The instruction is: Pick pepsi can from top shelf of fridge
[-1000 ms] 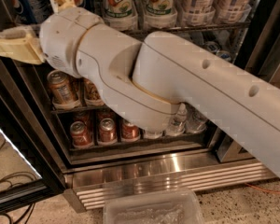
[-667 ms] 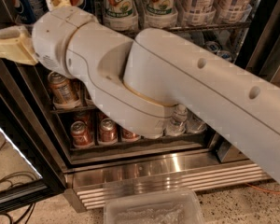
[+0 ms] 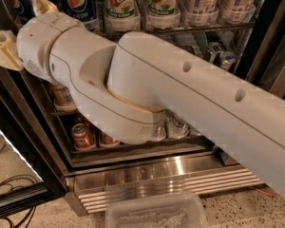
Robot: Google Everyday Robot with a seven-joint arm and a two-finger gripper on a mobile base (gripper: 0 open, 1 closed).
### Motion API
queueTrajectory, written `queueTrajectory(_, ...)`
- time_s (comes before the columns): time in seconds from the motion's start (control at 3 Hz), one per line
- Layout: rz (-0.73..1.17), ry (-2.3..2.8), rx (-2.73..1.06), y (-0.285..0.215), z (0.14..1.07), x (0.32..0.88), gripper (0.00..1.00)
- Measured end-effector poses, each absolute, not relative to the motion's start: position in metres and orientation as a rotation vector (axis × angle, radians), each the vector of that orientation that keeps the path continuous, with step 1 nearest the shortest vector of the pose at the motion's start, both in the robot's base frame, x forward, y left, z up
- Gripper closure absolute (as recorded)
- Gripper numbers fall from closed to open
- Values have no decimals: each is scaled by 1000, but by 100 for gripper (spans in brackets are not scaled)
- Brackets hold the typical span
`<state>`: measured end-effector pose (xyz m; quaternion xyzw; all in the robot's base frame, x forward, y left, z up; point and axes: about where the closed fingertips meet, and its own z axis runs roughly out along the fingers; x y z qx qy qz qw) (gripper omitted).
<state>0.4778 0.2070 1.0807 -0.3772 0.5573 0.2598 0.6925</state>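
Your big white arm (image 3: 190,103) comes in from the bottom right and goes up across the front of the fridge (image 3: 180,179) to the top left. It is bent at a fat round joint in front of the middle shelves, so it hides many of the cans there. The end of the arm turns to the left, near the black edge of the fridge.

Your gripper (image 3: 14,23) is at the far left, up by the top shelf (image 3: 190,30). Its two tan fingers (image 3: 1,50) are spread wide apart. One points left and one points up. They are not squeezing anything.

The pepsi can (image 3: 80,3) stands upright on the top shelf, just to the right of the finger that points up. It is blue with the round red, white and blue mark. Nothing is gripping it. Another blue can (image 3: 13,4) stands at the far left of that shelf, close to your gripper. You cannot tell from here if the gripper touches it.

Two white and green 7UP cans (image 3: 121,4) stand to the right of the pepsi can, and pale cans (image 3: 204,4) stand past those. Reddish cans (image 3: 80,134) sit on a low shelf under your arm. A clear plastic box (image 3: 156,215) lies on the floor in front of the fridge.
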Motion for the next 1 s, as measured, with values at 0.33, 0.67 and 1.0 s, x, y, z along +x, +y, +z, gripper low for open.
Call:
queueTrajectory(0.33, 613, 1273, -822, 211, 1072, 479, 25)
queueTrajectory(0.67, 603, 1309, -789, 205, 1065, 484, 30)
queueTrajectory(1.0, 565, 1333, -756, 196, 1062, 489, 41)
